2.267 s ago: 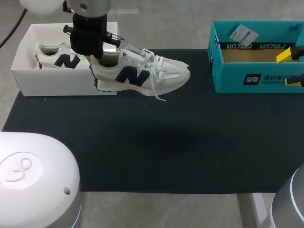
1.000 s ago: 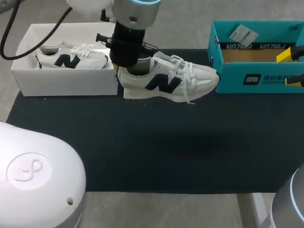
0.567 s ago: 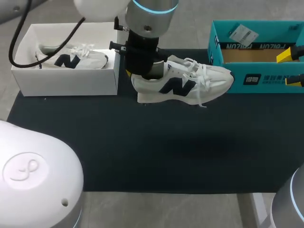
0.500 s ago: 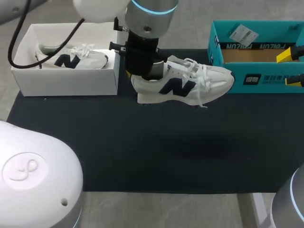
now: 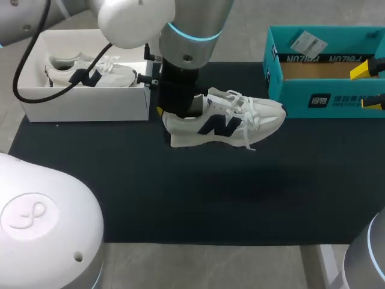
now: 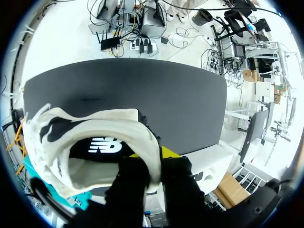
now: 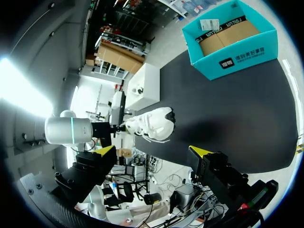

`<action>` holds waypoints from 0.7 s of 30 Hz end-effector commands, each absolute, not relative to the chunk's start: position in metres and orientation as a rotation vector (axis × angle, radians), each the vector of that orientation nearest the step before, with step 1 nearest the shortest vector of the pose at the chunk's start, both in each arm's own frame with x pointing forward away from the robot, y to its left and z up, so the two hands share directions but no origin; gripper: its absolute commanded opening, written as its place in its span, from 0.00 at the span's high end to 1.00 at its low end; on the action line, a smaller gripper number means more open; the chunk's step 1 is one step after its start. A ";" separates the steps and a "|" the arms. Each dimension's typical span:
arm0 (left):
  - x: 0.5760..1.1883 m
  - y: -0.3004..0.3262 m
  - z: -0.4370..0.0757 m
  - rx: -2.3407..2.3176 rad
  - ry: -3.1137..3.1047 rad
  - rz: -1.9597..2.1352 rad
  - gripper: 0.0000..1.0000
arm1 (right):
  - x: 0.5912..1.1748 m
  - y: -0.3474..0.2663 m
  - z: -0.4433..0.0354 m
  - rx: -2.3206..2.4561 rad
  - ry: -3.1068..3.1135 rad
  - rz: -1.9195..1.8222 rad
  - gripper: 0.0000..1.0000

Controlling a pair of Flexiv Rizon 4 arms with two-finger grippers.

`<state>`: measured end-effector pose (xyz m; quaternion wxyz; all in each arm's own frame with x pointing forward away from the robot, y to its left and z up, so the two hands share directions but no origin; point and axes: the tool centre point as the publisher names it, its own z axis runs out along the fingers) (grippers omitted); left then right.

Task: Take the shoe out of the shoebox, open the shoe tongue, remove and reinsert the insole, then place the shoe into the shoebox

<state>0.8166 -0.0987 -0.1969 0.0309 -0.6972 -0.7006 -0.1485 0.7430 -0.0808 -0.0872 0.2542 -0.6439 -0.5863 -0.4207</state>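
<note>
A white shoe (image 5: 231,122) with a navy logo hangs over the dark mat (image 5: 198,192), toe toward the teal box. My left gripper (image 5: 179,113) is shut on its heel collar. In the left wrist view the fingers (image 6: 168,153) pinch the white collar of the shoe (image 6: 95,137), and the insole is visible inside. The white shoebox (image 5: 84,105) at the back left holds a second matching shoe (image 5: 90,71). My right gripper (image 7: 153,152) is open and empty, far to the right of the held shoe (image 7: 152,123); its yellow tips (image 5: 364,71) show at the head view's right edge.
An open teal cardboard box (image 5: 313,99) stands at the back right of the mat, also seen ahead of the right gripper as the teal box (image 7: 232,42). The white shoebox (image 7: 145,85) lies beyond the shoe there. Dark mat stretches in front of the shoe.
The left arm has carried the shoe out of the white shoebox and rightward over the mat, then slightly toward the front. The right arm has stayed still.
</note>
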 end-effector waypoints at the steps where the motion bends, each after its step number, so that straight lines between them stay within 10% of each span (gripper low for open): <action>1: 0.820 -0.109 -0.219 -2.135 -2.133 -0.473 1.00 | 0.744 -0.080 -0.088 -1.751 -1.594 -1.140 0.00; 21: 0.796 -0.125 -0.310 -2.086 -2.149 -0.567 1.00 | 0.744 -0.080 -0.088 -1.751 -1.594 -1.140 0.00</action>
